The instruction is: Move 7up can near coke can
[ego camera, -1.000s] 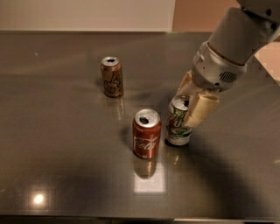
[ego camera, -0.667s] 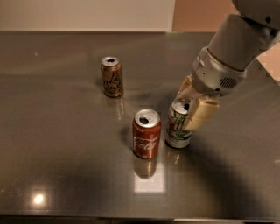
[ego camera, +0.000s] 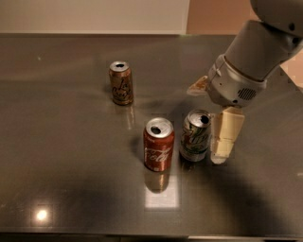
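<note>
Spread wider than a moment back: gripper [ego camera: 205, 124], with near finger [ego camera: 226, 133] swung out right and off the 7up can [ego camera: 194, 137], and far finger [ego camera: 197, 87] drawn a little farther away. 7up can shifted slightly nearer, other two cans unmoved over the same span.

Released now, jaws apart, clasping nothing. Hangs over right-centre of the table [ego camera: 71, 165], reaching in from the far right on a grey arm [ego camera: 258, 49]. Near finger cream-coloured, pointing down, just beside the can's right side with a thin dark gap between. Far finger only partly seen, its tip poking out left of the wrist [ego camera: 236, 84], beyond the can and apart from it.

7up can upright on the table, silver top and dark mouth showing, green lettering on a pale side. Just right of the coke can [ego camera: 158, 145], with a narrow gap, not touching. Coke can upright, red, white script facing near, standing slightly nearer than the 7up can.

Well apart, to the far left of the pair: third can [ego camera: 121, 83], tan-gold with dark script, upright.

Surface dark and glossy, with a faint reflection below the coke can and a bright light spot [ego camera: 41, 215] at near left. Pale wall [ego camera: 94, 14] along the far edge.
</note>
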Robot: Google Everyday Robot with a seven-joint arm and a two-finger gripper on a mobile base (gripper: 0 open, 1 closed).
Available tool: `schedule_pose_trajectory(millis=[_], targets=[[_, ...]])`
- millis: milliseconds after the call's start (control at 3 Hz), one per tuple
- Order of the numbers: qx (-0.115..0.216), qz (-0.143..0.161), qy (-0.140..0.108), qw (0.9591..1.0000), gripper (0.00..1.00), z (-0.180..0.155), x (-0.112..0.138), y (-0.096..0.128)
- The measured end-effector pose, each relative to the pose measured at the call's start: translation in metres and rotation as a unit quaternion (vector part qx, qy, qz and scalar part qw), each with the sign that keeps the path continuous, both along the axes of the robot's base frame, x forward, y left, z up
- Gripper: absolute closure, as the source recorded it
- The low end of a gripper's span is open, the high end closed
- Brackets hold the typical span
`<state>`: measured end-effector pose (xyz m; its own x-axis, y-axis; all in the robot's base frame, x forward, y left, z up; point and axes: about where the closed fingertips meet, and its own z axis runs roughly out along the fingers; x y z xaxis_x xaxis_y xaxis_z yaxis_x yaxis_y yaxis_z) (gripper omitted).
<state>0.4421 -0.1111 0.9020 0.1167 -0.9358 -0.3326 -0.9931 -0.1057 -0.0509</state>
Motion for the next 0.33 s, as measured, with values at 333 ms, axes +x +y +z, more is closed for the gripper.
schedule_pose_trajectory(millis=[333], targets=[[0.0,0.0,0.0,1.0,0.0,0.0,0.0,0.0]])
